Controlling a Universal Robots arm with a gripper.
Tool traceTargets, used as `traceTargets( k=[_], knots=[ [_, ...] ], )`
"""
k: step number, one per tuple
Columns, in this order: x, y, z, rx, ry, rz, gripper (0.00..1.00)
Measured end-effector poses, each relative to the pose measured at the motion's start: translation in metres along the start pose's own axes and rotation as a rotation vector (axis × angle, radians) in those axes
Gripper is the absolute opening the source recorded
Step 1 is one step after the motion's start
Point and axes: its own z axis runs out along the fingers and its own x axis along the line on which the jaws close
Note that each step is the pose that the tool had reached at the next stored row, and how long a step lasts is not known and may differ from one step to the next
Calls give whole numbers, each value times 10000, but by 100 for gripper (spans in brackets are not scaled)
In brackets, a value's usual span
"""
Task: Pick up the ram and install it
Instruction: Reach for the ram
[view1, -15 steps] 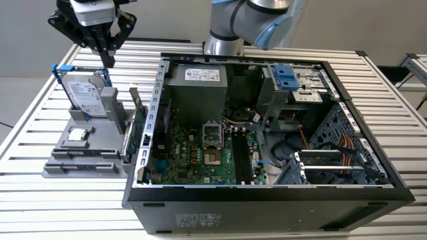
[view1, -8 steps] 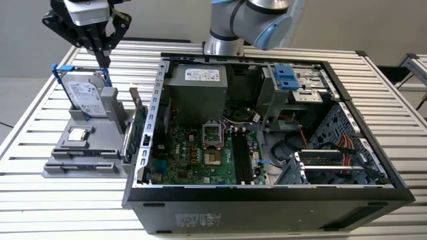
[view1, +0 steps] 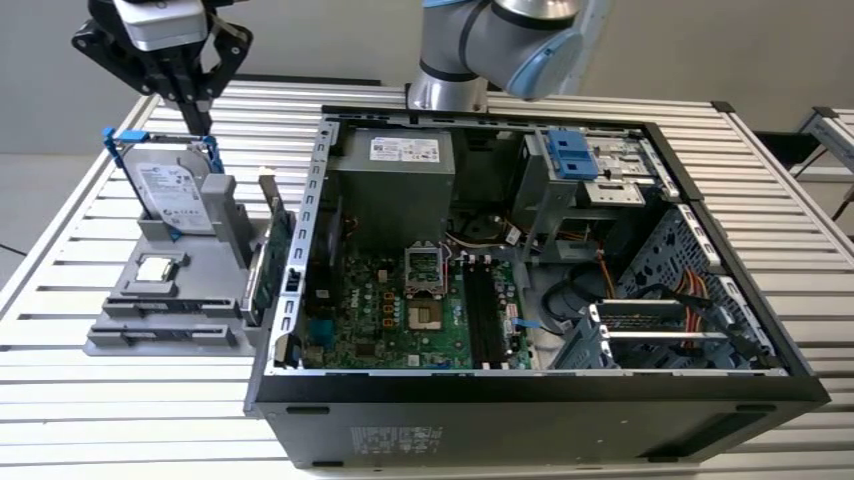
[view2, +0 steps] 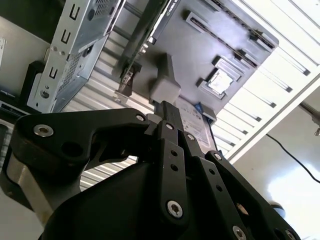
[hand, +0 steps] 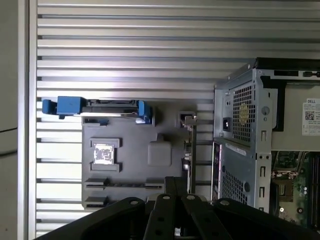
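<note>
Nothing is installed yet. Upper left in the exterior view, the gripper (view1: 200, 118) hangs over the hard drive (view1: 174, 190), its fingers pinched together and empty. In the first wrist view the ram (hand: 125, 184) seems to sit edge-up in the gray holder (view1: 120, 345). The memory slots (view1: 487, 310) in the computer are bare.

The table (view1: 80, 420) is silver with long stripes. The case (view1: 534, 425) and gripper (view1: 202, 122) are black, the board (view1: 387, 320) green. At nine o'clock from the case, the holder (view1: 174, 335) is grey.

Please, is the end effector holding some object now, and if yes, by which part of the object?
Nothing is held. The black end effector hangs shut and bare above the silver blue-framed hard drive, apart from it.
</note>
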Motion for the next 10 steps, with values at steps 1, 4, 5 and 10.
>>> traceTargets(
  k=[1,4,5,10],
  knots=[
    [10,0,0,0,1,-9,0],
    [39,0,-1,1,2,-34,0],
    [48,0,-1,0,3,-41,0],
    [97,0,-1,0,3,-69,0]
  ],
)
